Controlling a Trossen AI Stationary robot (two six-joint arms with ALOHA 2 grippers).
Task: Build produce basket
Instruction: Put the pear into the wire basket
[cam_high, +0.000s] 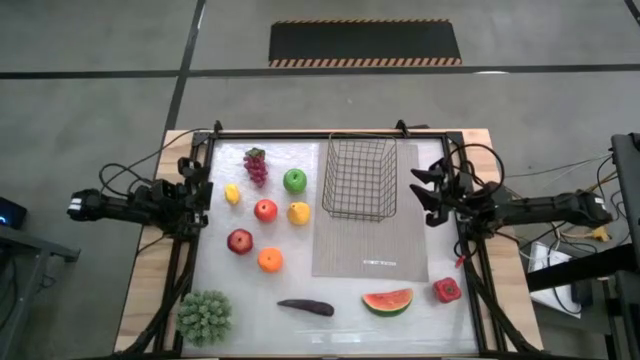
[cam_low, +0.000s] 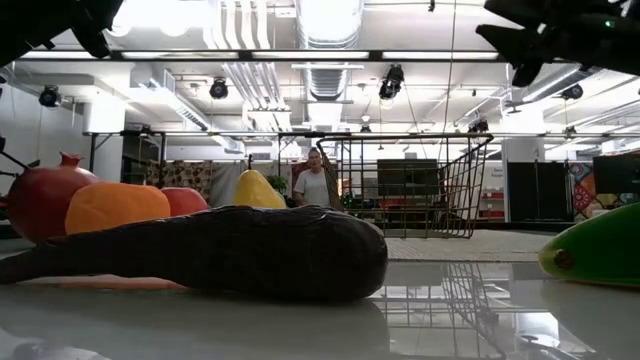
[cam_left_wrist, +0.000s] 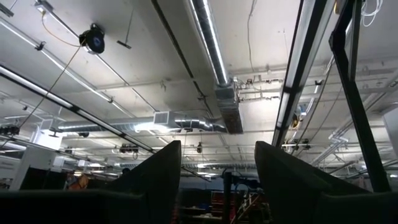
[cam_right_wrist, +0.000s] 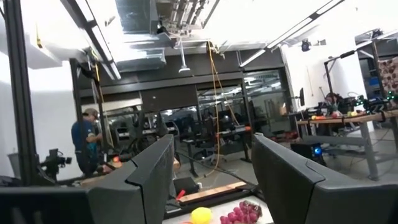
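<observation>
The black wire basket (cam_high: 360, 178) stands empty on the far end of a grey mat (cam_high: 368, 245). The produce lies loose on the white table: purple grapes (cam_high: 256, 164), green apple (cam_high: 294, 181), red apple (cam_high: 265, 210), yellow pear (cam_high: 298, 213), orange (cam_high: 270, 260), dark eggplant (cam_high: 306, 307), watermelon slice (cam_high: 387, 301), red pepper (cam_high: 446, 290). My left gripper (cam_high: 200, 190) is open and empty at the table's left edge, raised. My right gripper (cam_high: 428, 193) is open and empty at the right edge, beside the basket.
A small yellow fruit (cam_high: 232, 194), a dark red pomegranate (cam_high: 239, 241) and a green leafy head (cam_high: 205, 316) also lie on the table. A black frame (cam_high: 330, 135) runs round the table. A person (cam_low: 316, 184) stands in the room beyond.
</observation>
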